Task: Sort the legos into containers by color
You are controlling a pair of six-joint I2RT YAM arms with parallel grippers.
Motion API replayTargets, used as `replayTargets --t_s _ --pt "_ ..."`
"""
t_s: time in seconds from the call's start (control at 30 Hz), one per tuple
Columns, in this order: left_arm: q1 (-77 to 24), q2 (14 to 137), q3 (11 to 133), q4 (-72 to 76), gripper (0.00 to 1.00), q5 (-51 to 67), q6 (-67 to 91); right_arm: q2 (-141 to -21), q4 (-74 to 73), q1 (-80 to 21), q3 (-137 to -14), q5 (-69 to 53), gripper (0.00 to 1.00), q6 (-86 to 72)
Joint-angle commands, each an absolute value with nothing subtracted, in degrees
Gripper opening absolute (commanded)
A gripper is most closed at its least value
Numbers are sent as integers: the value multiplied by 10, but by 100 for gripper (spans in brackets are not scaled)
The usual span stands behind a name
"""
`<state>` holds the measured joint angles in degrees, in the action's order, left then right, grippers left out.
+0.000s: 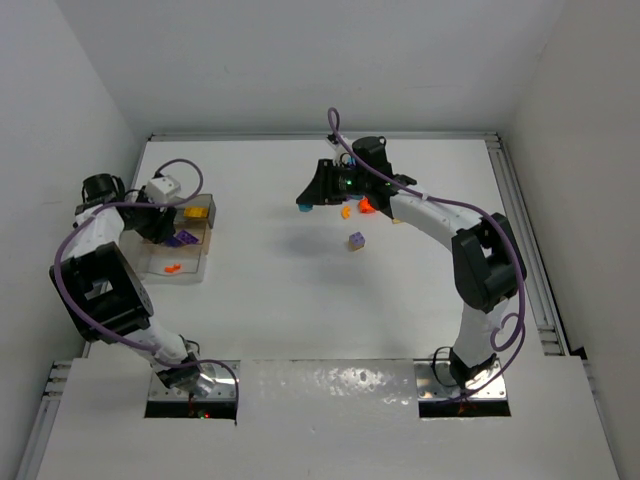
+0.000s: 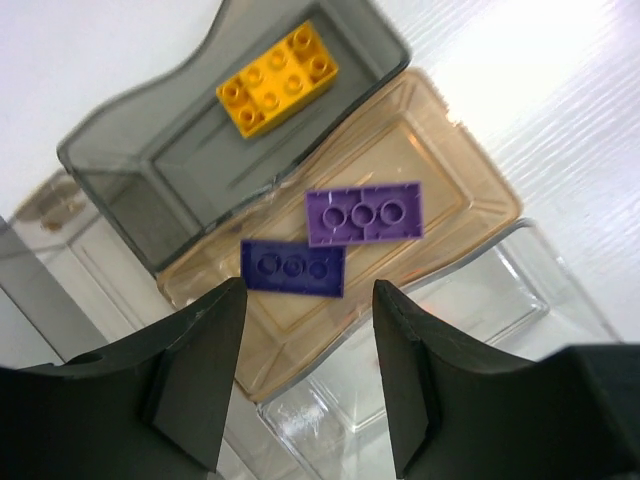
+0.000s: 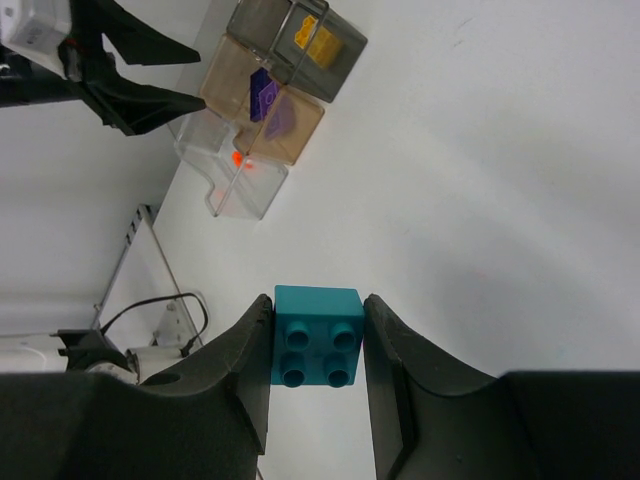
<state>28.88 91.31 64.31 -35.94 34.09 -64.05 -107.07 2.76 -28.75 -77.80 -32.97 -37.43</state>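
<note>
1. Left gripper (image 2: 308, 300) hovers over the containers (image 2: 545, 300), jaws apart and empty; two purple legos (image 2: 364, 213) lie in the tan bin (image 2: 475, 195), a yellow lego (image 2: 278, 78) in the grey bin (image 2: 130, 175).
2. Right gripper (image 3: 318, 305): jaws clamp a teal lego (image 3: 318, 345) above the desk (image 3: 480, 200).

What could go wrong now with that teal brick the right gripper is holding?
The right gripper pinches the teal brick only near its fingertips, so it might slip in transit. The left gripper hovers open over the tan bin, so the two could collide there.
</note>
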Motion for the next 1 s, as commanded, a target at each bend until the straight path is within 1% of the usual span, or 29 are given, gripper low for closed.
replayTargets --t_s 0.0,0.07,0.13,0.17,0.23,0.27,0.33,0.37,0.5,0.63,0.7,0.97 --pt "275 880 677 -396 52 431 -685 -1053 31 -294 -795 -322 0 -360" --pt "233 844 665 -362 52 436 -669 -1056 31 -298 -802 -319 0 -363" --pt "195 796 637 -333 56 428 -666 -1064 34 -304 -809 -315 0 -366" --pt "161 780 622 -284 57 431 -651 -1068 35 -307 -820 -314 0 -368" --pt "134 739 581 -230 61 453 -605 -1079 40 -315 -831 -314 0 -373" --pt "105 731 573 -195 65 460 -598 -1083 42 -317 -839 -314 0 -375" --pt "64 722 566 -184 66 473 -600 -1090 49 -319 -844 -315 0 -391" --pt "63 722 566 -184 70 478 -603 -1091 60 -319 -845 -315 0 -396" --pt "-26 723 550 -151 74 491 -626 -1097 75 -328 -851 -316 0 -408" --pt "-107 719 533 -71 75 480 -619 -1100 76 -331 -861 -317 0 -411" --pt "-126 722 519 -20 75 464 -599 -1098 81 -332 -859 -318 0 -415" --pt "-141 758 520 38 73 478 -556 -1088 94 -334 -845 -321 0 -417"
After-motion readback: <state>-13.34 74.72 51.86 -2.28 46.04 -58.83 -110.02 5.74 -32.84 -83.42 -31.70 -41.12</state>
